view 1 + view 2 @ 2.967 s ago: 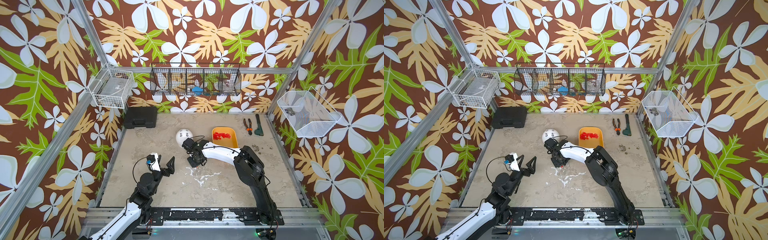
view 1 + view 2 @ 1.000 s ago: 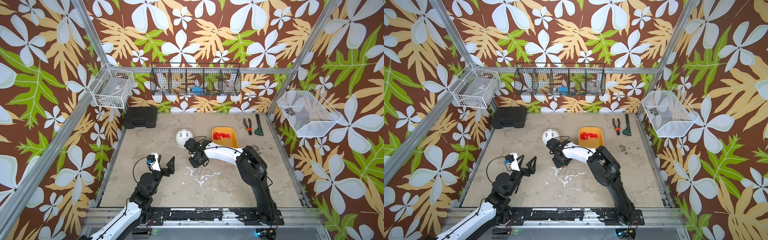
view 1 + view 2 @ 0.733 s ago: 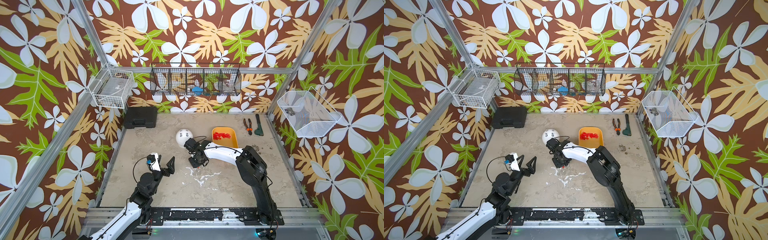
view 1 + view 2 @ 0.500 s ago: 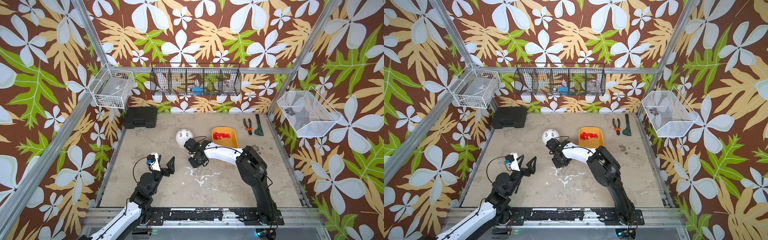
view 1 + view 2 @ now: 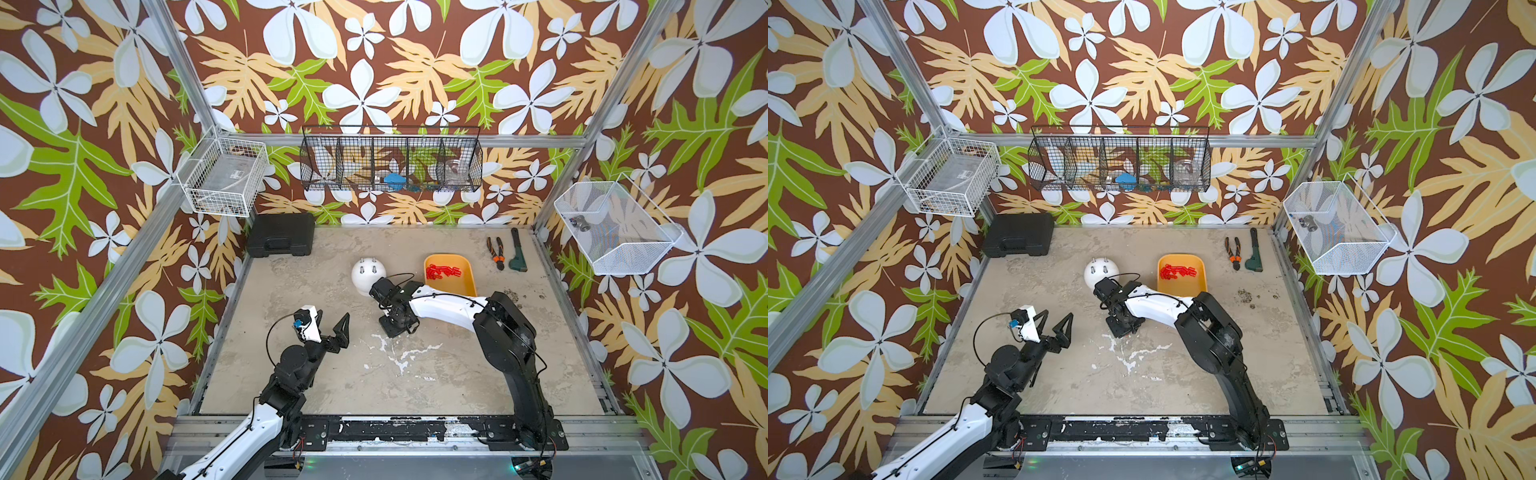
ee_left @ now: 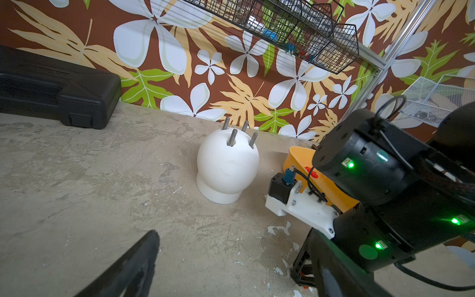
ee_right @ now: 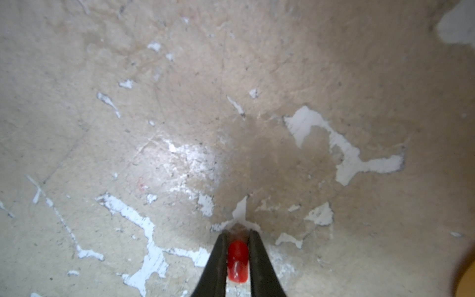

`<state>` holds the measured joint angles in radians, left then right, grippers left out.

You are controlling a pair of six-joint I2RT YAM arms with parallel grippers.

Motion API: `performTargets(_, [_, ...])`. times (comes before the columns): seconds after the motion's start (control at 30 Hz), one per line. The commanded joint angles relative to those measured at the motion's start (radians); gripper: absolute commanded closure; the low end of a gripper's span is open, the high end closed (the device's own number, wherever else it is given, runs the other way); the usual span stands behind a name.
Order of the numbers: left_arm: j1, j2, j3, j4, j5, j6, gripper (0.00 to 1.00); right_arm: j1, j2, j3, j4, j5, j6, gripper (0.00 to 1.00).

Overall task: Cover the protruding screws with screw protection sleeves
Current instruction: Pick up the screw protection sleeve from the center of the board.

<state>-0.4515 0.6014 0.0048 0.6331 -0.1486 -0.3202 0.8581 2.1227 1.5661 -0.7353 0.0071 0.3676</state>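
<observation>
A white dome stands at mid-table with the protruding screws bare on top, several thin grey pins. To its right, red screw protection sleeves lie in an orange tray. My right gripper points down at the table in front of the dome, shut on one red sleeve, tips close to the surface. The left gripper hovers open and empty to the left; both fingers show in its wrist view.
A black case sits at the back left. Orange-handled pliers and a green tool lie at the back right. Wire baskets hang on the walls. Chipped white patches mark the table under my right gripper.
Over three seconds my right gripper crept slightly to the right, staying low in front of the dome. In the last second nothing visibly moved. The left arm is still.
</observation>
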Motion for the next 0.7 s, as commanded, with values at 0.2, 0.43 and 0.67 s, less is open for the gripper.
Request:
performTargets(0.2, [0.002,0.003,-0.036,0.031,0.009,0.004,0.08,0.001,0.021,0.017,-0.022,-0.004,0.008,0.82])
performTargets(0.43, [0.003,0.006,-0.036,0.032,0.008,0.006,0.08,0.001,0.024,0.024,-0.029,-0.005,0.008,0.83])
performTargets(0.67, [0.002,0.006,-0.035,0.029,0.009,0.004,0.08,0.001,0.037,0.032,-0.035,0.000,0.007,0.80])
